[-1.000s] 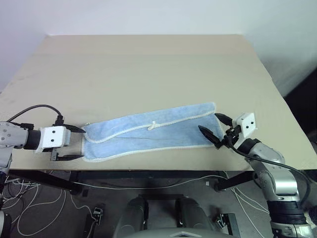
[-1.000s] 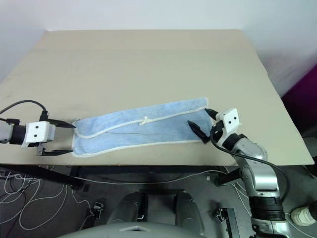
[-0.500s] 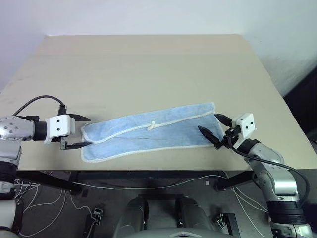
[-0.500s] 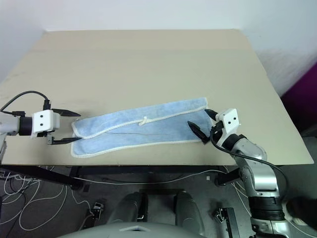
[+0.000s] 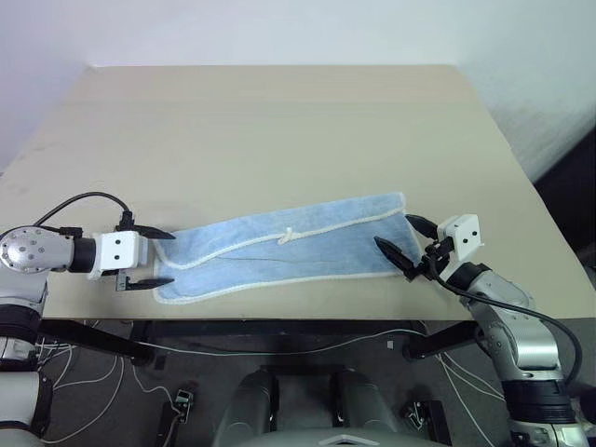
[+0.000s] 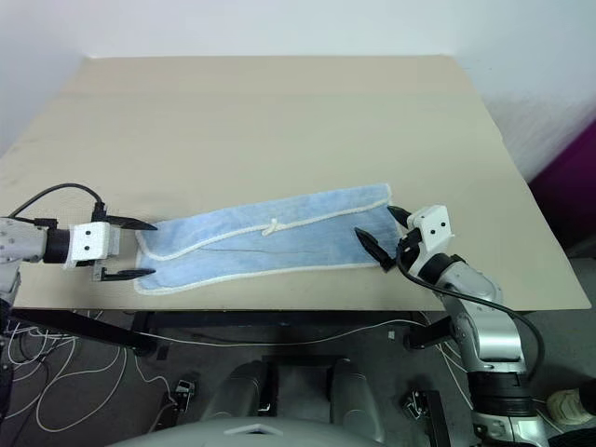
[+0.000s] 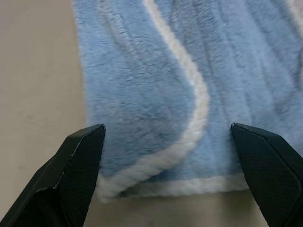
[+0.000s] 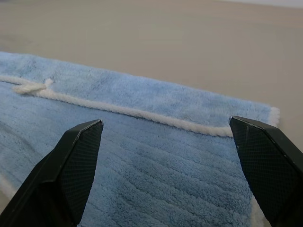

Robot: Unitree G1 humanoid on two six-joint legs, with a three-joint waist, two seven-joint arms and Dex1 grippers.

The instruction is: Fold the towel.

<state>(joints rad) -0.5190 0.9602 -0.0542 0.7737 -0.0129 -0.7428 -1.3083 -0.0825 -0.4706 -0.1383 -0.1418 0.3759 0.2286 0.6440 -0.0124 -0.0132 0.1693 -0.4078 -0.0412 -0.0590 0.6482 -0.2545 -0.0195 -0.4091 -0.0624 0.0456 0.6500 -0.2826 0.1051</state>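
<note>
The towel (image 5: pixel 289 249) is a light blue terry strip with white edging, lying folded lengthwise near the table's front edge, with a small white loop (image 5: pixel 287 236) near its middle. My left gripper (image 5: pixel 156 257) stands open at the towel's left end, its far finger at that end's far edge and its near finger over the cloth, short of the near edge. The left wrist view shows the towel's end (image 7: pixel 156 99) and white edging between the spread fingers (image 7: pixel 78 165). At the towel's right end my right gripper (image 5: pixel 402 241) is open, with the cloth (image 8: pixel 156 161) spanning the space between its fingers (image 8: pixel 75 165).
The towel lies on a beige table (image 5: pixel 279 130) with wide bare surface behind it. The table's front edge (image 5: pixel 307 318) runs just below the towel. Cables and floor show beneath the table.
My left gripper rose a little, then came down and forward onto the towel's left end, rolling slightly. The right gripper and the towel have kept still.
</note>
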